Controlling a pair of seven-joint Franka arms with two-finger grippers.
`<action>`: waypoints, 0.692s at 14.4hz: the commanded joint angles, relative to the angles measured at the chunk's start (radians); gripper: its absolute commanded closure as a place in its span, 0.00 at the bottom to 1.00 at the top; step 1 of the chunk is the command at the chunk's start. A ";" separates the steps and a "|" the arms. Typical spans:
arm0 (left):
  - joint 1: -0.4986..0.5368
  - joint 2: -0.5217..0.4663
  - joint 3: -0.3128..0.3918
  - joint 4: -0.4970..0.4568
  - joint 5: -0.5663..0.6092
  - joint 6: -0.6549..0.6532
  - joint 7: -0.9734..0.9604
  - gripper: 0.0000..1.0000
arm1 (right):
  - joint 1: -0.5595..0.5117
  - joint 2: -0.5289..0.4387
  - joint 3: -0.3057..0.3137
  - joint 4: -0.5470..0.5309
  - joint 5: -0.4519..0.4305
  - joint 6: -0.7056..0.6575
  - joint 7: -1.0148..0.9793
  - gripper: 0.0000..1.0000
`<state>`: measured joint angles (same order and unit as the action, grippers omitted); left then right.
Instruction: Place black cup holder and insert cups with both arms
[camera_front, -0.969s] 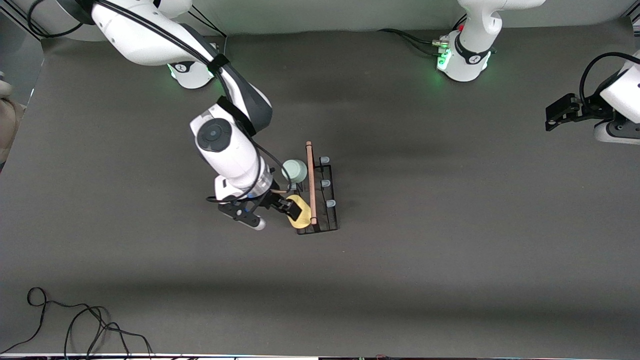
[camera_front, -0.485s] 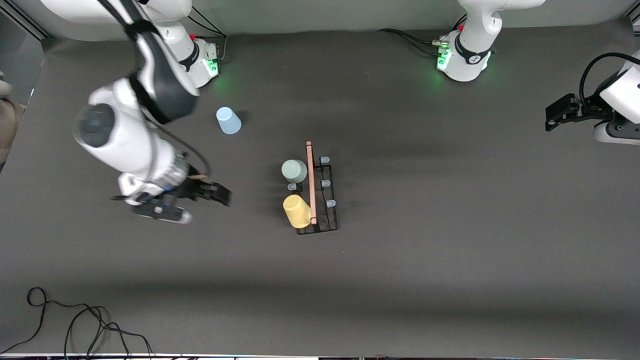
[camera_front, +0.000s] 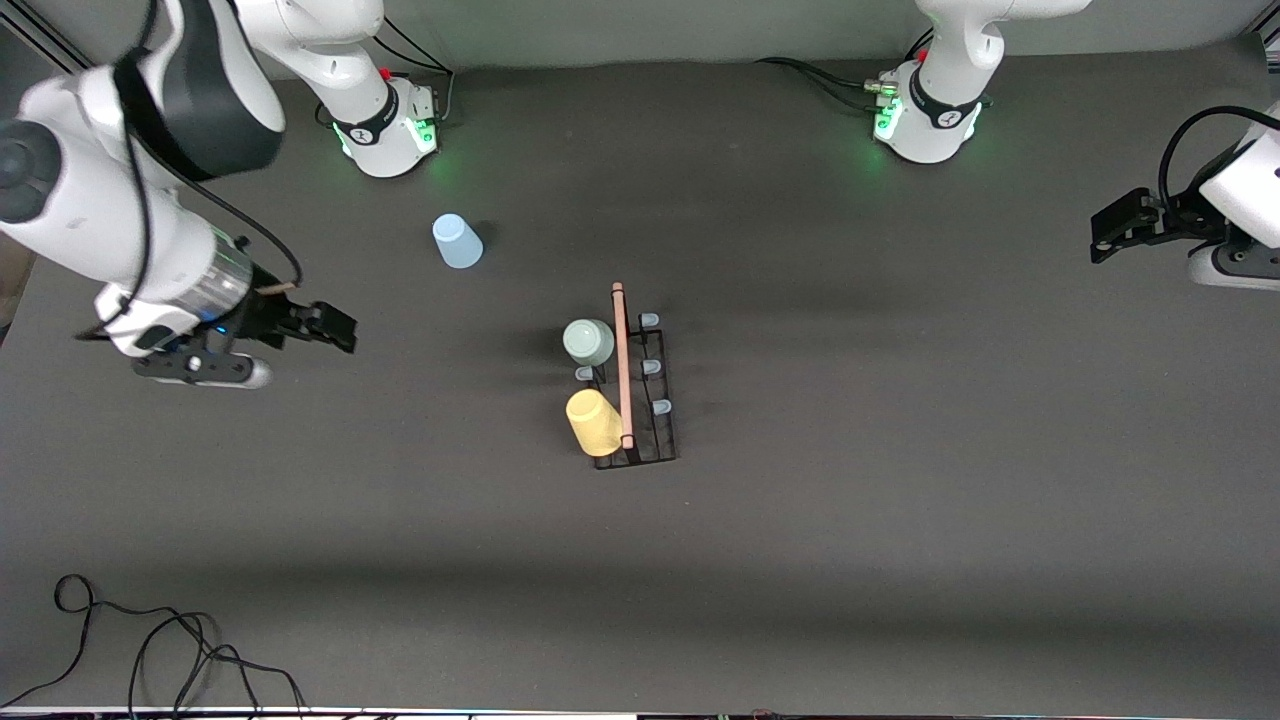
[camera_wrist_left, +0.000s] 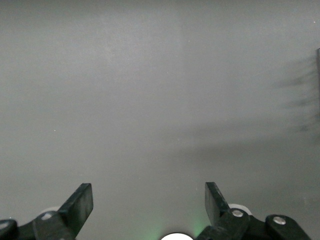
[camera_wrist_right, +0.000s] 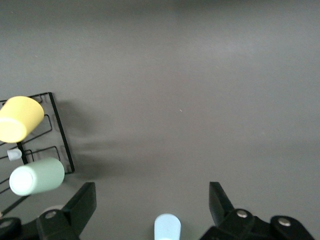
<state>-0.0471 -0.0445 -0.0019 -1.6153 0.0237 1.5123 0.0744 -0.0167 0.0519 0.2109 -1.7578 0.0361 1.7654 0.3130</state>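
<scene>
The black cup holder (camera_front: 650, 400) stands mid-table, its wooden rod handle (camera_front: 622, 365) on top. A mint green cup (camera_front: 588, 342) and a yellow cup (camera_front: 594, 422) sit mouth-down on pegs on its side toward the right arm's end. The light blue cup (camera_front: 457, 241) stands alone on the table, farther from the front camera, near the right arm's base. My right gripper (camera_front: 335, 328) is open and empty, over bare table toward the right arm's end. The right wrist view shows the right gripper (camera_wrist_right: 152, 202), light blue cup (camera_wrist_right: 167, 226), mint cup (camera_wrist_right: 36, 176) and yellow cup (camera_wrist_right: 20, 118). My left gripper (camera_front: 1105, 235) (camera_wrist_left: 148, 200) waits open at the left arm's end.
A loose black cable (camera_front: 150, 650) lies at the table's near edge toward the right arm's end. The arm bases (camera_front: 385, 130) (camera_front: 930, 115) stand along the table edge farthest from the front camera. Several pale-blue pegs (camera_front: 651, 367) on the rack are bare.
My right gripper let go of the yellow cup on the rack and swung away toward the right arm's end. This uncovered the light blue cup. The left arm has not moved.
</scene>
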 joint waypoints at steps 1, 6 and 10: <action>0.000 -0.006 0.000 -0.009 0.001 0.015 0.001 0.00 | 0.000 -0.018 -0.031 0.079 0.019 -0.122 -0.031 0.00; 0.000 -0.008 0.000 -0.008 0.001 0.015 -0.004 0.00 | -0.002 -0.047 -0.079 0.175 0.010 -0.210 -0.064 0.00; -0.002 -0.009 0.000 -0.008 -0.001 0.015 -0.016 0.00 | -0.002 -0.035 -0.088 0.221 0.010 -0.236 -0.080 0.00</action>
<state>-0.0469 -0.0438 -0.0018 -1.6154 0.0235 1.5167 0.0735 -0.0185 0.0034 0.1258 -1.5685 0.0361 1.5576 0.2595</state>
